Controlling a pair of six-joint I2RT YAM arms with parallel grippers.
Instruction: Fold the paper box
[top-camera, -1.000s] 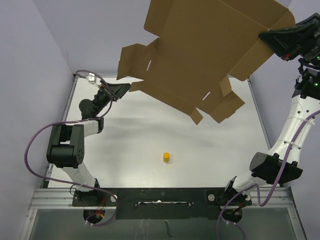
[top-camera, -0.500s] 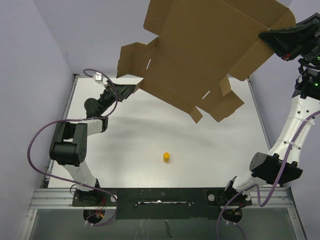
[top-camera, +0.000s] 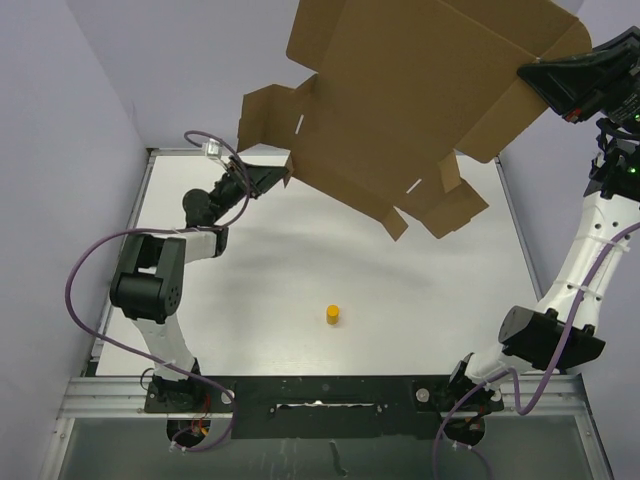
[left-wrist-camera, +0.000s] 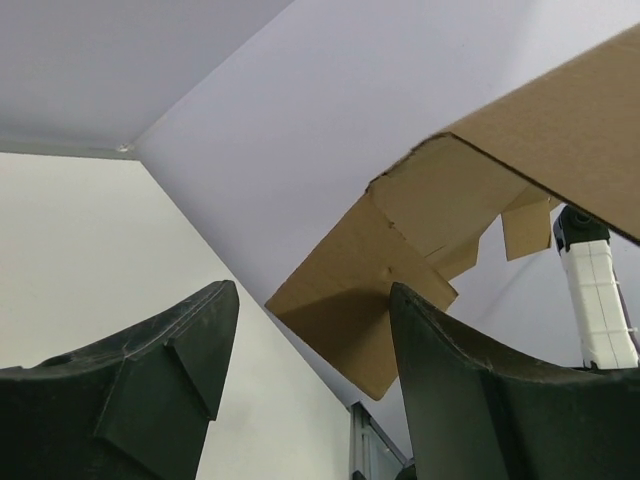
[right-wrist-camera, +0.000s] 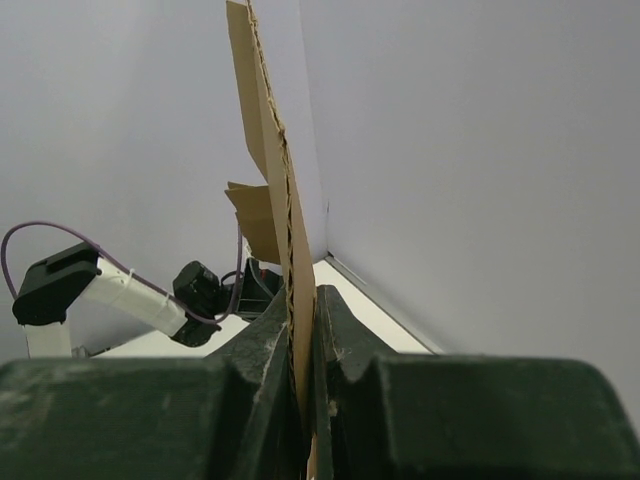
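Top external: right hand (top-camera: 524, 74) pinches the paper box (top-camera: 420, 90) (flat, unfolded) aloft.

Robot lab cell: plain lilac walls (top-camera: 90, 120), white table (top-camera: 300, 270)

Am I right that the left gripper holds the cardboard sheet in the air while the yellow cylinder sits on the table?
No: the right gripper holds the paper box in the air, shut on its edge in the right wrist view; the left gripper is open. The yellow cylinder does sit on the table.
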